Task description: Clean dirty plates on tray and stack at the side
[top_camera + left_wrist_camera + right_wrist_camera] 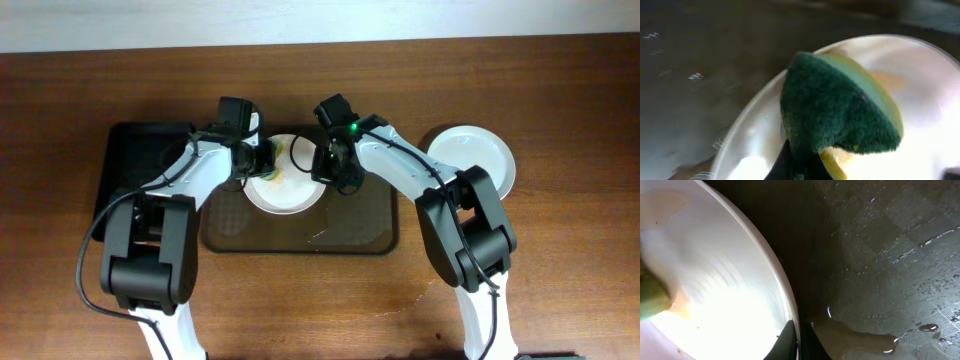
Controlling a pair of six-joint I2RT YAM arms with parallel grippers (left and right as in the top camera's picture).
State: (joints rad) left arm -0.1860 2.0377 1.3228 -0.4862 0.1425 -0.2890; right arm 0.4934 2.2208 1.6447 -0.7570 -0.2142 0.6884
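A white dirty plate [285, 190] lies on the dark brown tray [370, 225]. My left gripper [262, 160] is shut on a green and yellow sponge [840, 107] pressed on the plate's left part [920, 85]. My right gripper [328, 165] is shut on the plate's right rim [785, 295]; its fingers [799, 340] pinch the rim from both sides. A yellowish smear [272, 178] shows on the plate by the sponge. Clean white plates [475, 160] sit stacked on the table at the right.
A smaller black tray [140, 165] lies left of the brown tray. The brown tray's surface [900, 255] is wet, with a brown puddle [855, 337] by the plate's rim. Wooden table [560, 280] surrounds the trays.
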